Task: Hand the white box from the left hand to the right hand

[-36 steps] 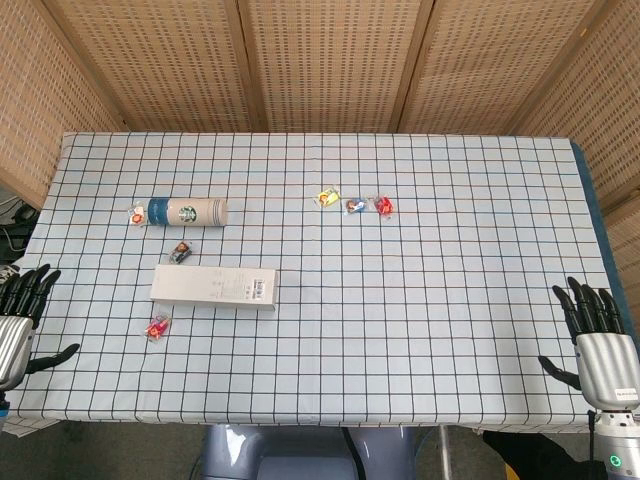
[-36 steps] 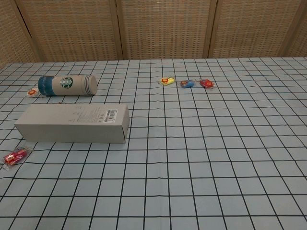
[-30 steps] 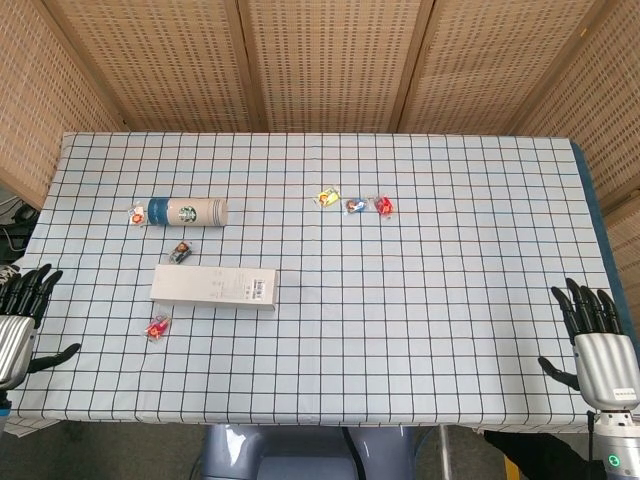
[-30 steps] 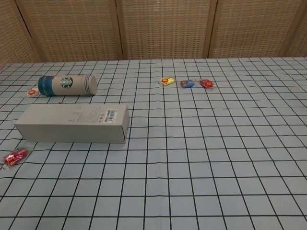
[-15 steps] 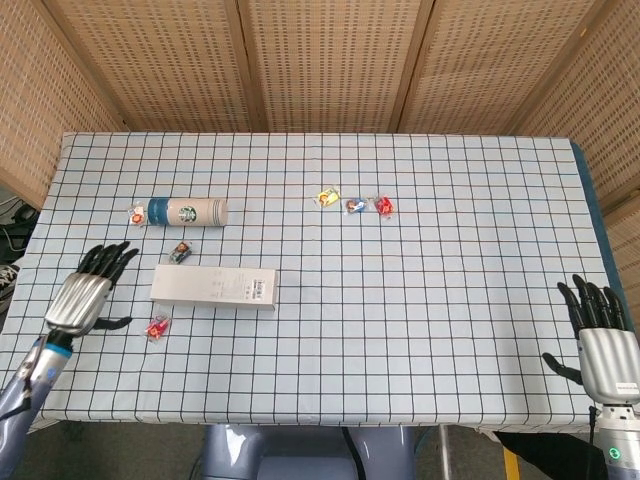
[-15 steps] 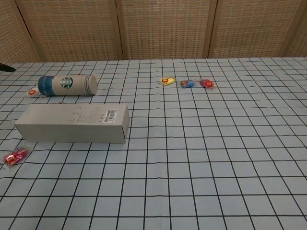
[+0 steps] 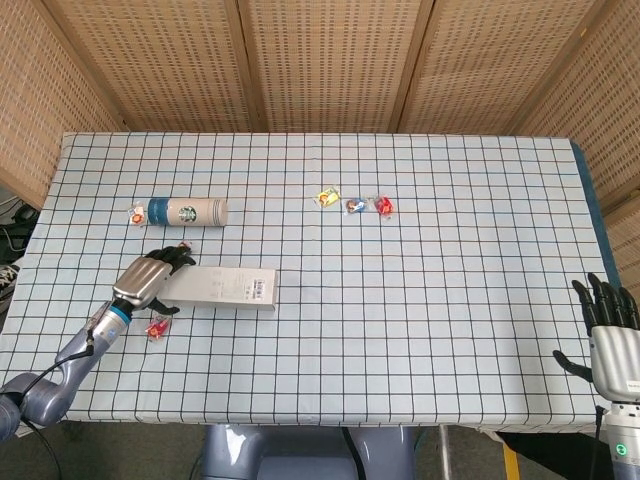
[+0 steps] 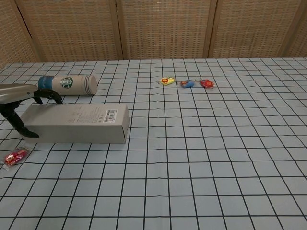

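Observation:
The white box [image 7: 225, 288] [image 8: 76, 123] lies flat on the checked tablecloth at the left, long side across the table. My left hand [image 7: 148, 278] [image 8: 19, 103] is at the box's left end. Its fingers [image 8: 48, 96] curve over the far top edge and its thumb [image 8: 18, 125] hangs down in front of the near face. The hand straddles the end of the box without a firm hold that I can see. My right hand [image 7: 610, 330] hovers off the table's front right corner, fingers spread and empty; the chest view does not show it.
A Starbucks tumbler [image 7: 188, 211] [image 8: 67, 85] lies on its side behind the box. A red candy [image 7: 156, 328] [image 8: 14, 156] sits just in front of the left hand. Three more candies [image 7: 354, 207] [image 8: 187, 84] lie mid-table towards the back.
My left hand has come in from the table's left edge to the box's left end. My right hand has sunk slightly. The box has not moved.

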Action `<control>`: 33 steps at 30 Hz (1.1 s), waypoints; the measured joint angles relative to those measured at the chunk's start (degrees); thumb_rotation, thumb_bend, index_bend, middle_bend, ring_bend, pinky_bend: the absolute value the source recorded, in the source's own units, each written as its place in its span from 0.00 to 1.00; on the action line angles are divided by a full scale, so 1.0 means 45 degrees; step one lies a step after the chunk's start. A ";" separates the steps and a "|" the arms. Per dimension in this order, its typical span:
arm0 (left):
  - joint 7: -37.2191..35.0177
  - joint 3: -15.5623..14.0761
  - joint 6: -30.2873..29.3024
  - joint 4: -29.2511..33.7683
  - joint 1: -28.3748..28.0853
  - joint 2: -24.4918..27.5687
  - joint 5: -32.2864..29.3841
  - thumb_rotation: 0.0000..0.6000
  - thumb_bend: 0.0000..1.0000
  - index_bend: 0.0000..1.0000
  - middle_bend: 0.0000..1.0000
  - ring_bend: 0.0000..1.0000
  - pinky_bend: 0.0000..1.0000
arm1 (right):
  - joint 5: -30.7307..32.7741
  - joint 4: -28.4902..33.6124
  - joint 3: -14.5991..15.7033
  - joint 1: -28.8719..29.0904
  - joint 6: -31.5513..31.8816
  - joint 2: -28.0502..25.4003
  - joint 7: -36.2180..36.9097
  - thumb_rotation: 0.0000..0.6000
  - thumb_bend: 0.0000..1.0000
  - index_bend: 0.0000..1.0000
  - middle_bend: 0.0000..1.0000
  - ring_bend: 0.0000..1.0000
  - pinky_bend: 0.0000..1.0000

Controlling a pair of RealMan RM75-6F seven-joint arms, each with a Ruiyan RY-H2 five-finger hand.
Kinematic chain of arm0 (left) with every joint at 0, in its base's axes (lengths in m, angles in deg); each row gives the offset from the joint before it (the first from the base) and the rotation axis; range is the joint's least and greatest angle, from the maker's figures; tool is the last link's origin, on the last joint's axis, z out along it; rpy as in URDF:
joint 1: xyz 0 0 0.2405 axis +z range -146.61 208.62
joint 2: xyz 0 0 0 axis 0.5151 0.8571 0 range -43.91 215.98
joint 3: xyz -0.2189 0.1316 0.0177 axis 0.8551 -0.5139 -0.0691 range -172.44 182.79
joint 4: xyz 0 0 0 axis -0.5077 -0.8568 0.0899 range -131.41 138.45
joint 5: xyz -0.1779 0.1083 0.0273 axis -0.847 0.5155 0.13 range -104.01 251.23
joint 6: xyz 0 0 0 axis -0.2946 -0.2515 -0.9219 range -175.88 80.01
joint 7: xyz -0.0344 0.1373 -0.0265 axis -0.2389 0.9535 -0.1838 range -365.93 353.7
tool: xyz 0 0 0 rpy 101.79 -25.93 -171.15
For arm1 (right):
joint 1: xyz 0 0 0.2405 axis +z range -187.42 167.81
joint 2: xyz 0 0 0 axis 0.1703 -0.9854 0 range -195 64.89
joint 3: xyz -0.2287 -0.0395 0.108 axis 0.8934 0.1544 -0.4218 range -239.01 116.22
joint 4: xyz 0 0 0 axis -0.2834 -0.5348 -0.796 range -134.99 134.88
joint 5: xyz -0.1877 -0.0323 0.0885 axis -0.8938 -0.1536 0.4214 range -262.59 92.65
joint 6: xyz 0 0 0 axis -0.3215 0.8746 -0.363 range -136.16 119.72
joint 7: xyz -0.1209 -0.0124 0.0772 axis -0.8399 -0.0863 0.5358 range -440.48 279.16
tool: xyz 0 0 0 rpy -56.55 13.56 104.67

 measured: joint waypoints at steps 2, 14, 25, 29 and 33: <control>0.0376 -0.0008 0.0229 -0.0063 -0.0145 -0.0090 -0.0308 1.00 0.00 0.30 0.18 0.17 0.24 | 0.0016 -0.0015 -0.0014 0.0012 -0.0022 0.0002 0.0011 1.00 0.00 0.00 0.00 0.00 0.00; 0.0171 0.0167 -0.1240 -0.0715 -0.0104 -0.0861 -0.0498 1.00 0.14 0.71 0.54 0.46 0.52 | -0.0056 0.0038 0.0005 0.0026 -0.0040 -0.0003 0.0047 1.00 0.00 0.00 0.00 0.00 0.00; -0.0976 0.1260 -0.2103 0.1074 -0.1028 -0.0997 -0.0319 1.00 0.15 0.72 0.55 0.47 0.53 | -0.0407 0.1525 -0.0362 0.1081 -0.1269 -0.1397 -0.0342 1.00 0.00 0.00 0.00 0.00 0.00; 0.0054 0.1941 -0.1312 0.1760 -0.1892 -0.1307 -0.1172 1.00 0.14 0.72 0.55 0.47 0.53 | -0.0206 0.2534 -0.0761 0.1908 -0.2448 -0.2252 -0.0326 1.00 0.00 0.00 0.00 0.00 0.00; 0.1321 0.2620 -0.0613 0.2077 -0.2913 -0.1876 -0.2213 1.00 0.14 0.72 0.55 0.47 0.53 | 0.0168 0.3803 -0.1272 0.2921 -0.3745 -0.3041 -0.0292 1.00 0.00 0.00 0.00 0.00 0.00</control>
